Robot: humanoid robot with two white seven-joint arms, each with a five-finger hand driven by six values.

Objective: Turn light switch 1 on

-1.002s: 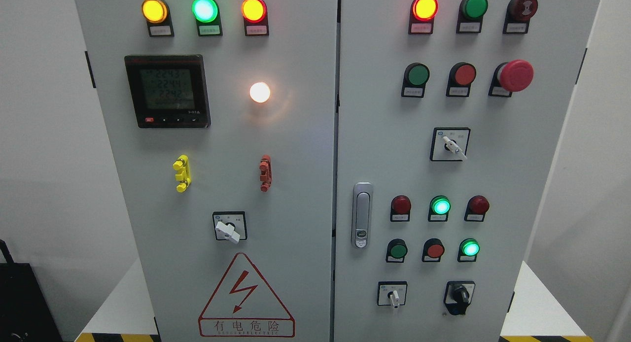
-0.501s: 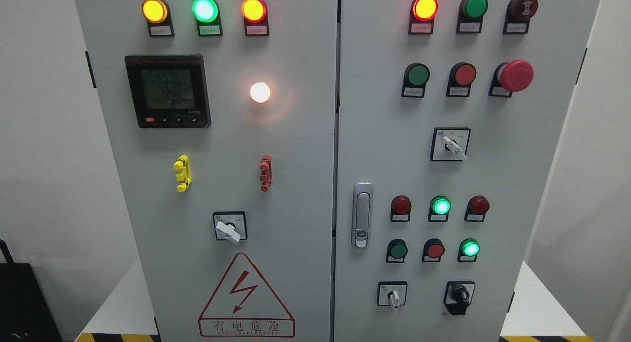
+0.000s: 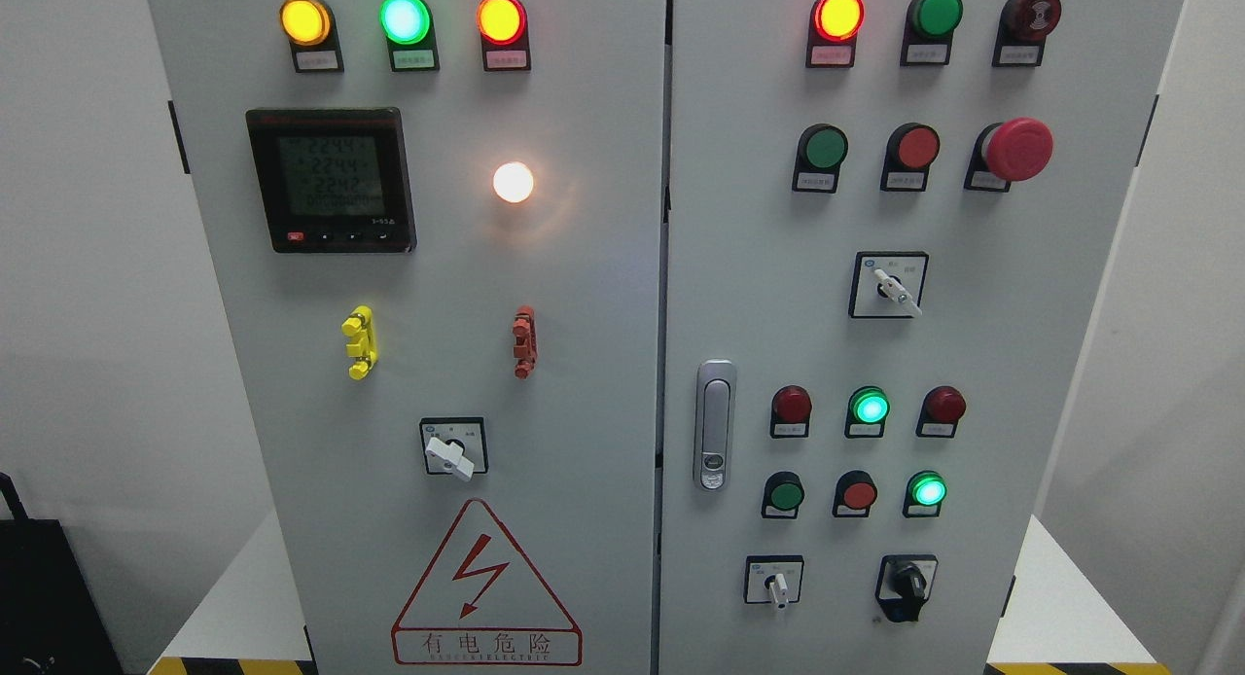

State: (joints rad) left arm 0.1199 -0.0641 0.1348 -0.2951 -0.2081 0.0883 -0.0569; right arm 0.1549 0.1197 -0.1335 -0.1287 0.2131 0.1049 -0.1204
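I see neither robot hand yet, so I can't tell their state. I take the white knob switch point(image 3: 448, 455) on the cabinet's point(image 3: 584, 364) left door, under the glowing lamp point(image 3: 513, 182), as my target; I'd approach squarely and twist gently.

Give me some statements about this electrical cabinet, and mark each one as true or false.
1. The white lamp beside the digital meter is lit. True.
2. A robot hand is touching the panel. False: no hand is in view.
3. The mushroom button is green. False: it is red.
4. The warning triangle sits below the white-handled selector switch. True.
5. The door handle is on the left door. False: it is on the right door.
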